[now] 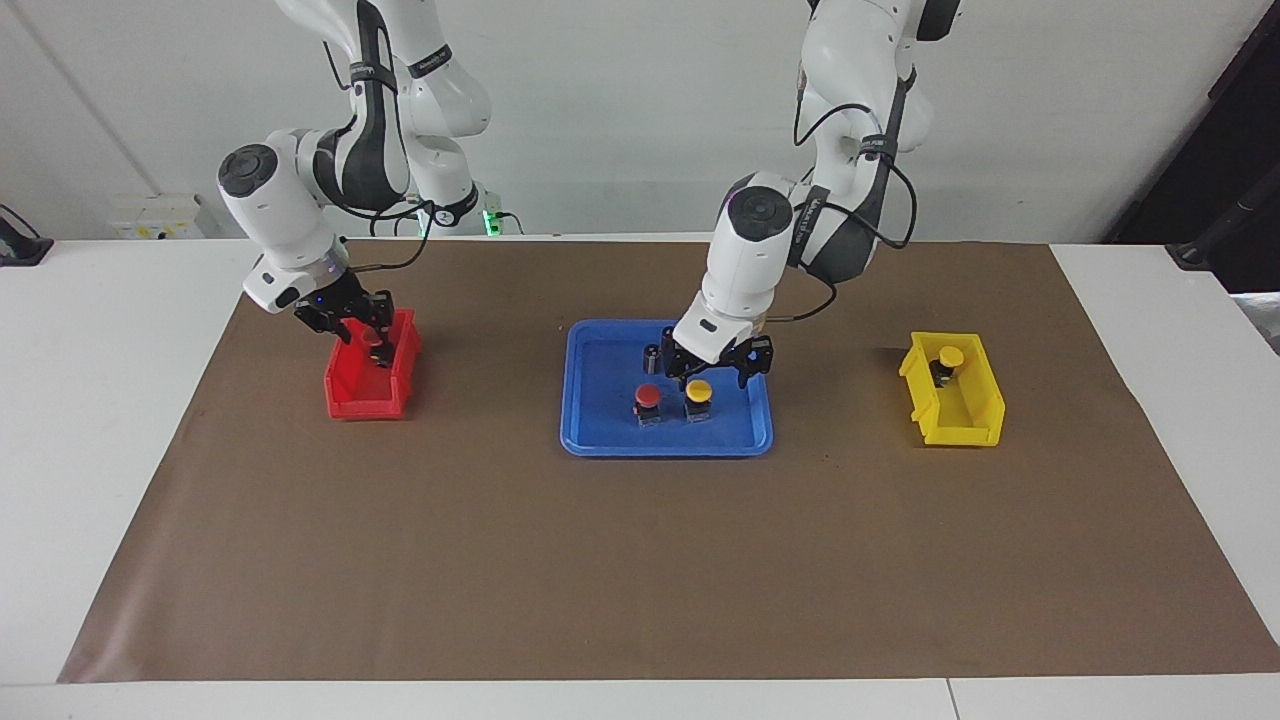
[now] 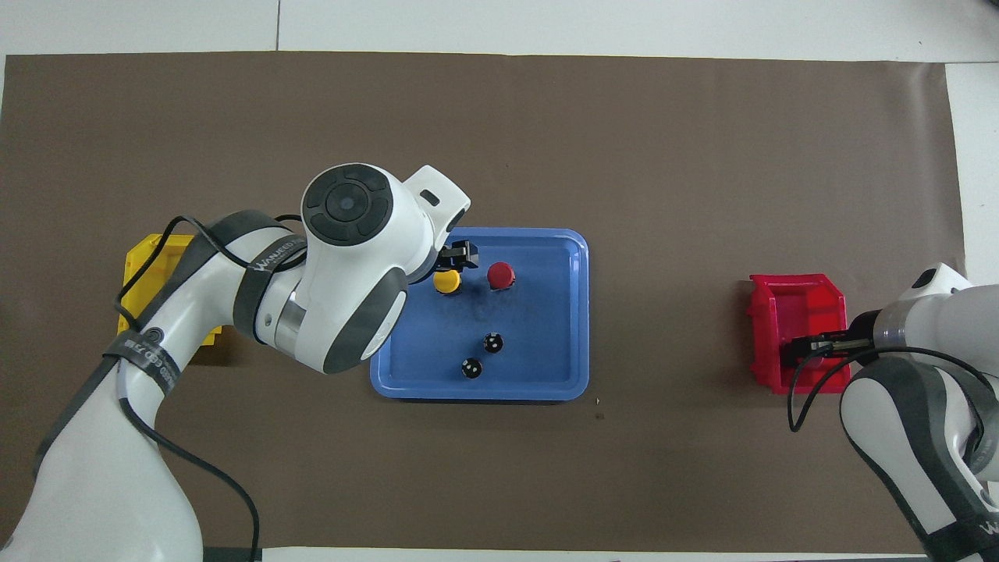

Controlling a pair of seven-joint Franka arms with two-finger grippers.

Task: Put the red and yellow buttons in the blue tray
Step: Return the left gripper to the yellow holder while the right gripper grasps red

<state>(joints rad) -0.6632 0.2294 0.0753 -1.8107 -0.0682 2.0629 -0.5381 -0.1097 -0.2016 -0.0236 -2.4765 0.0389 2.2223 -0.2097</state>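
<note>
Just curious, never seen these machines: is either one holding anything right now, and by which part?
The left end effector holds nothing; it hangs open above the yellow button. The right end effector reaches into the red bin; any grip there cannot be told.

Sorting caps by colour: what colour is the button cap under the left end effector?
Yellow: the yellow button in the blue tray, clearest in the overhead view.

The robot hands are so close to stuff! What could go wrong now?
The left gripper hangs open just over the yellow button in the blue tray; swinging away low, it might topple it into the red button beside it. The right gripper is down inside the red bin; rising crooked, it might catch a wall and drag the bin.
</note>
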